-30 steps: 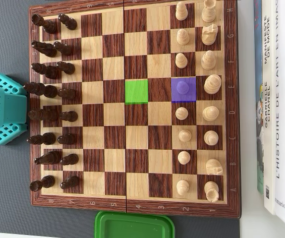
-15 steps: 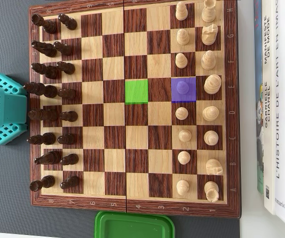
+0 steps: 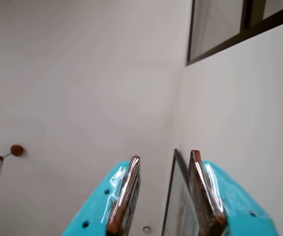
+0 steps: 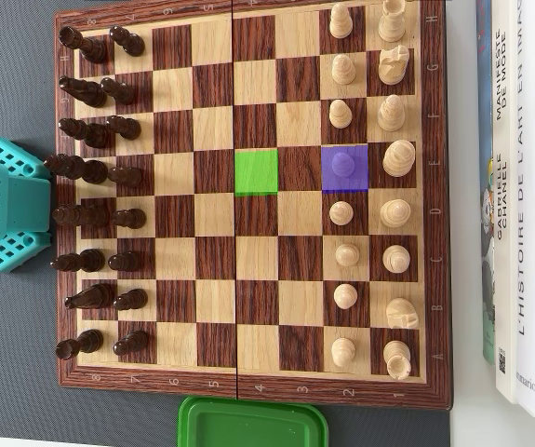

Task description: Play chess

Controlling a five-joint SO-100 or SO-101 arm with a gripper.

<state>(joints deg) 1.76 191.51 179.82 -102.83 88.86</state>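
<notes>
Nothing has changed across the last second: every piece and the arm sit exactly as before, so the move has not begun and you are at the very start of it.

Taking the chessboard as your landmark in the overhead view, and reading left to right: just off its left edge sits the teal arm, parked on the dark worktop and clear of all pieces. The dark pieces fill the two leftmost files of squares, undisturbed. At the board's middle is the green-marked square, empty. Two squares to its right is the purple-marked square, and the light pawn stands on it, upright in its row. The other light pieces hold the board's right side. Beyond the right edge lie books; below the bottom edge is a green lid.

In the wrist view your end effector points up at wall and ceiling, its jaws parted with nothing between them, so it is released and empty.

My reading is that you should carry the pawn from purple to green; that means reaching right across the dark ranks without clipping them
</notes>
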